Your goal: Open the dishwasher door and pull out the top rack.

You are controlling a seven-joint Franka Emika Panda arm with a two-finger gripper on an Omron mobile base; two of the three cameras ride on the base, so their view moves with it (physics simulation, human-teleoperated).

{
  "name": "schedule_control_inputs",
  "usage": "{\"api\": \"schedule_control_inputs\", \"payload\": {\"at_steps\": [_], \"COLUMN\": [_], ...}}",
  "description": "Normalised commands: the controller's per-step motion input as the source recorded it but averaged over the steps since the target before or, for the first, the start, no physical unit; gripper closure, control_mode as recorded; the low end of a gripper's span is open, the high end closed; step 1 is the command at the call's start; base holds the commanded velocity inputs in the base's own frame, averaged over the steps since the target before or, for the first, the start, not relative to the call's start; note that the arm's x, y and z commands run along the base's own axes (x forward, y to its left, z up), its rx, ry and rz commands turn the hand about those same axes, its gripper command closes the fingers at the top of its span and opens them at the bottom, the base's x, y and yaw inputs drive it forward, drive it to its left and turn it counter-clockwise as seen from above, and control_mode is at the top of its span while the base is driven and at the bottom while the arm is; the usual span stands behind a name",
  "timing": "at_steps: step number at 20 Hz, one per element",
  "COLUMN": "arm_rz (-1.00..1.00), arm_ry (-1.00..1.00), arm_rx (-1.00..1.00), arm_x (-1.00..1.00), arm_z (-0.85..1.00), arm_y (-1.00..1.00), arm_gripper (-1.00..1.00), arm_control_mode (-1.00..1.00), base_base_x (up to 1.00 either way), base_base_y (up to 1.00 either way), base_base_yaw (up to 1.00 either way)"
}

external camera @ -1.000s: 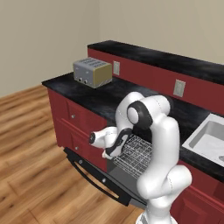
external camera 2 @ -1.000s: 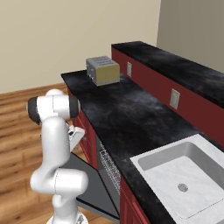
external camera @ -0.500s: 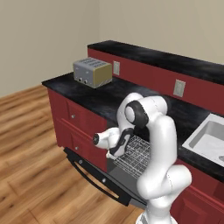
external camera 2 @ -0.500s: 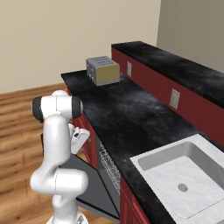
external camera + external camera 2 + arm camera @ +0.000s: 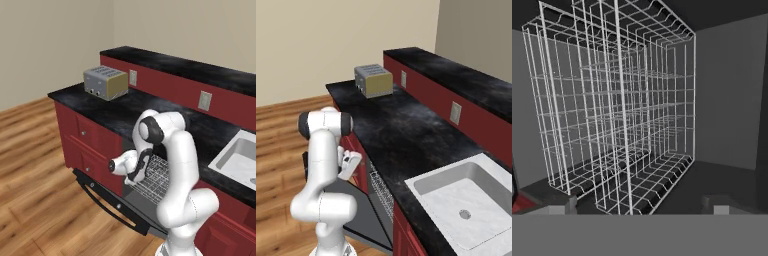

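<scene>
Here the silver toaster (image 5: 105,83) sits on the left end of the black counter (image 5: 150,107), and no words can be read on it or on anything else. Below it are the red cabinets (image 5: 87,145). Next to them the dishwasher door (image 5: 111,201) hangs open, folded down flat near the wood floor (image 5: 40,180), with its long bar handle (image 5: 102,198) along the front edge. Over the door, the top rack (image 5: 156,173) of thin silver wire is still inside the dark opening under the counter. The white arm bends down in front of it, and the gripper (image 5: 137,170) is right at the front of the rack. In the view from the hand, the rack (image 5: 619,107) is very close, and the two finger tips (image 5: 716,206) stand far apart at the bottom with nothing between them. On the right side, the white sink (image 5: 239,157) is set into the counter. From the other side, the door (image 5: 363,215) slopes down dark beside the arm, and the rack (image 5: 381,189) shows under the counter edge.
</scene>
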Motion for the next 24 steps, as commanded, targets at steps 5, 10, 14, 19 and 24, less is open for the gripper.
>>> {"api": "schedule_control_inputs", "payload": {"at_steps": [5,10,14,19,24], "arm_rz": [0.0,0.0,0.0,0.0,0.0], "arm_ry": [0.0,0.0,0.0,0.0,0.0], "arm_rx": [-0.02,0.0,0.0,0.0,0.0], "arm_x": [0.16,0.3,0.29,0.2,0.16], "arm_z": [-0.17,-0.08,-0.11,-0.24,-0.31], "arm_y": [-0.16,-0.2,-0.19,-0.14,-0.13], "arm_gripper": [-1.0,-1.0,-1.0,-1.0,-1.0], "arm_control_mode": [-1.0,-1.0,-1.0,-1.0,-1.0], "base_base_x": [0.0,0.0,0.0,0.0,0.0], "base_base_y": [0.0,0.0,0.0,0.0,0.0], "base_base_yaw": [0.0,0.0,0.0,0.0,0.0]}}
